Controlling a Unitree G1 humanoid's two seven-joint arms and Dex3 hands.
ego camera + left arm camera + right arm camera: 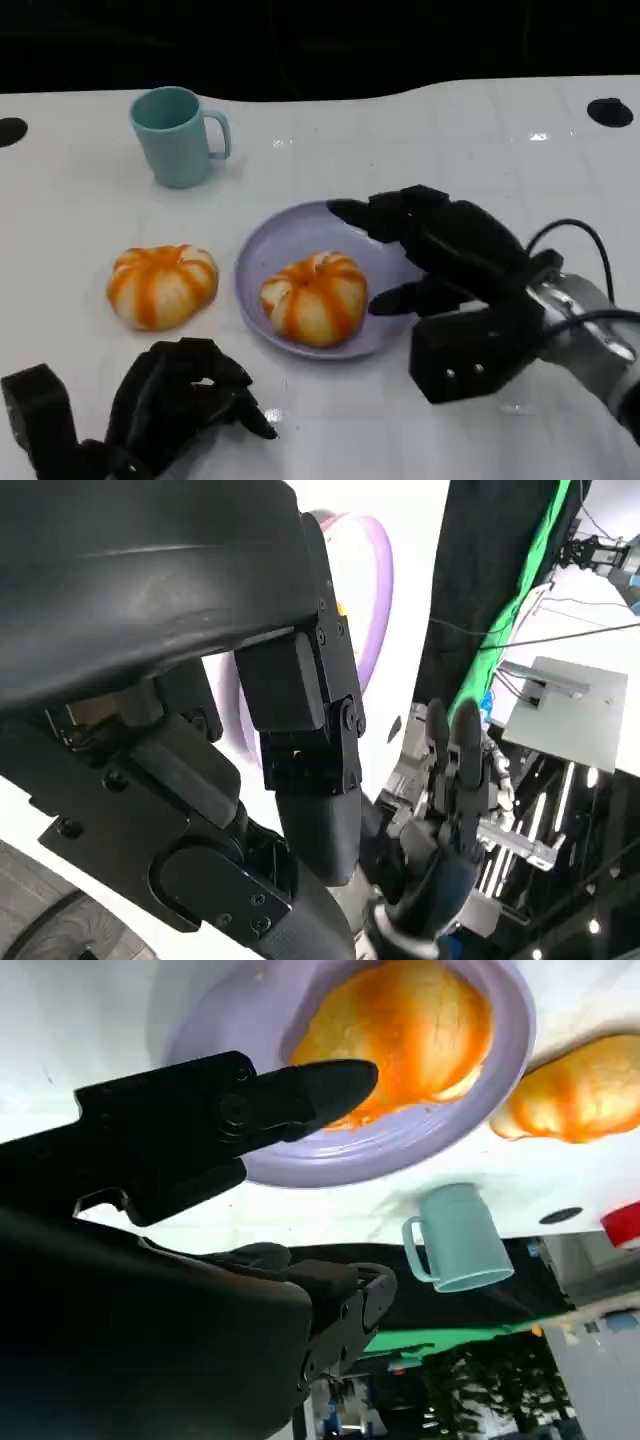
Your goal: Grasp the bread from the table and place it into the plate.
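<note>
One bread roll (314, 297), round, orange-striped and lobed like a small pumpkin, sits inside the lilac plate (262, 250), toward its near side and within the rim; a second roll (161, 285) of the same kind lies on the white desk (80, 200), just beside the plate on the robot's left and apart from it. Judged by look, the bread is light, soft and easily dented, with a glazed top that may slip; it is best taken low on opposite flanks, fingers set in the grooves, with gentle pressure. The right hand (440, 255) hangs over the plate's right edge, fingers spread and holding nothing, tips near the plated roll but not gripping it. The left hand (185, 400) rests low at the desk's near edge, fingers curled inward with nothing in them, just in front of the loose roll. The plate is shallow with a low rim, so a roll must be lifted over it, not slid. Room left on the plate lies at its far side. A teal mug (178, 135) stands well behind, clear of any path. The desk's near edge runs close behind the left hand.
</note>
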